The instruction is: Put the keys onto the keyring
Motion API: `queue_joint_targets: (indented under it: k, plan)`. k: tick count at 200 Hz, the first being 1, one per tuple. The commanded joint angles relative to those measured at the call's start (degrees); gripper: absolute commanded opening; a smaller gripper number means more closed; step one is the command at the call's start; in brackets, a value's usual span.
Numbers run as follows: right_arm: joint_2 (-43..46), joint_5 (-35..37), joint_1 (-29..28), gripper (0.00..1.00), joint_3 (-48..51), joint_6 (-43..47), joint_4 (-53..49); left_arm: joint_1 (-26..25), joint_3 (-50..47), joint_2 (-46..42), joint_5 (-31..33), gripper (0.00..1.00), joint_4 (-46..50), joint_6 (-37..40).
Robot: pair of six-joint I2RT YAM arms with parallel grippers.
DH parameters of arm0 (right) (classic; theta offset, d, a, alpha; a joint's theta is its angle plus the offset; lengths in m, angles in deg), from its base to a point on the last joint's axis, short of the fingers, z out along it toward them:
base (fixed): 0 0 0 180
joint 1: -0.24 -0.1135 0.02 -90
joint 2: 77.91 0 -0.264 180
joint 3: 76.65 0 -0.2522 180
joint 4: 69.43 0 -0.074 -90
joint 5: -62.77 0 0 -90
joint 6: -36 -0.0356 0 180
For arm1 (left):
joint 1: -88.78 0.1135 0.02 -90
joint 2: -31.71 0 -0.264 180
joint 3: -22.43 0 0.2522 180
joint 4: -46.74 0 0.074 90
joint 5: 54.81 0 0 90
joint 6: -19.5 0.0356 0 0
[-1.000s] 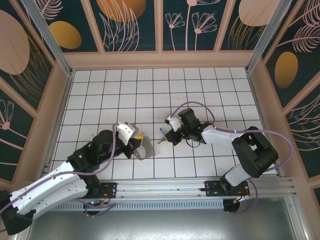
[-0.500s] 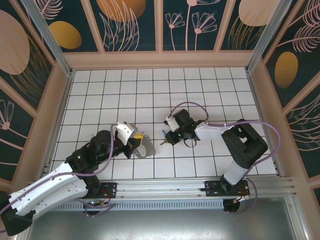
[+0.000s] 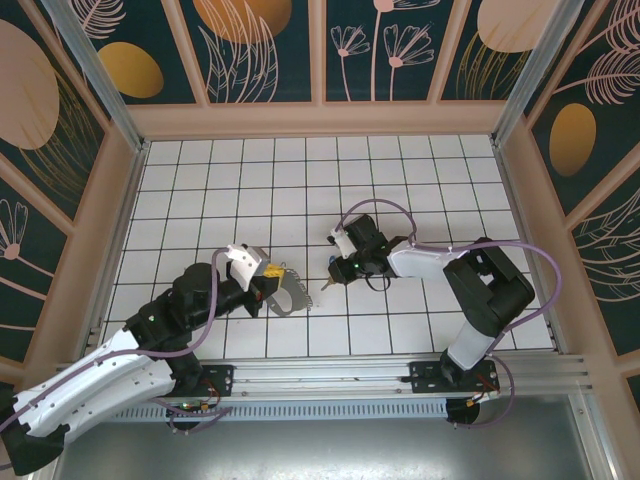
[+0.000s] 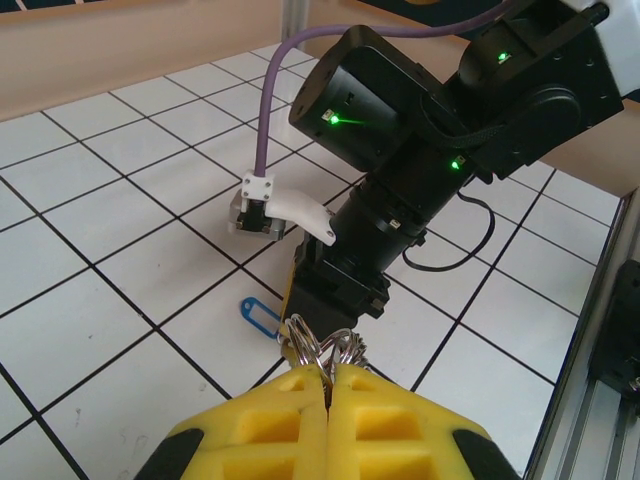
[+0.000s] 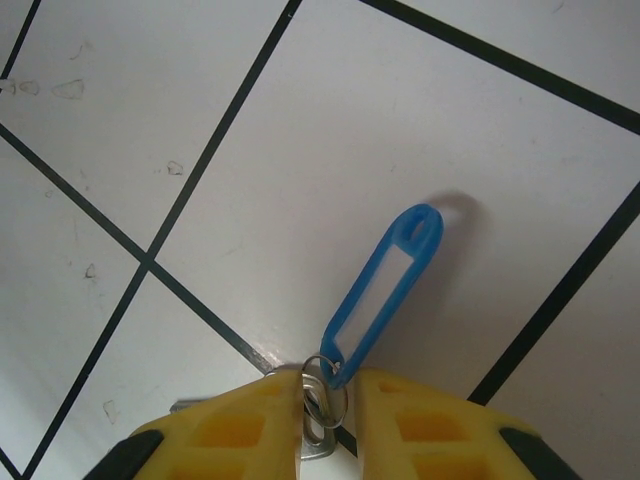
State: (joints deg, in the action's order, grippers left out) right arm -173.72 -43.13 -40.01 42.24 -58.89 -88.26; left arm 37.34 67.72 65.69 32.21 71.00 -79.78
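Over the last second the right arm has folded in: its elbow sits nearer the middle of the table (image 3: 200, 190), and its wrist has drawn a little toward the left arm. The left arm has hardly shifted and still holds its load just left of the table's centre.

Seen from above, the right gripper (image 3: 332, 278) points down at the white tiles, close to the left gripper (image 3: 272, 288) but with a gap between them. The right wrist camera shows its two yellow fingers (image 5: 240, 425) standing slightly apart. The key (image 5: 385, 290) lies flat on a tile with its blue tag stretched away from the fingers. Its small silvery ring and the metal end sit in the gap between the fingertips. Bare space shows on one side of the ring, so the fingers look loose around it rather than clamped. Whether one finger still touches the ring cannot be told.

In the left wrist view the left gripper's yellow fingers are pressed together, pinching the silvery metal edge of the keyring (image 3: 290, 296). It is held up just in front of the right gripper's black body. The blue tag shows on the tile below, near the keyring but not touching it.
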Motion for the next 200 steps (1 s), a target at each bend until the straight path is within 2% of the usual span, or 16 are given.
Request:
queue_joint_targets:
  k: [1,145,200]
  plan:
    - [0.0,0.2,-0.4,0.21,-1.1,-0.8,-0.6,0.0,-0.2,-0.7,-1.1,0.0,-1.8,0.1]
    - [-2.1,-1.1,0.9,0.29,1.1,-2.2,1.2,0.0,0.2,-0.5,-1.0,0.0,-1.7,0.5]
    - [-1.1,-3.0,1.5,0.19,2.3,-2.8,3.1,-0.1,0.1,-0.5,-1.0,0.0,-1.6,0.6]
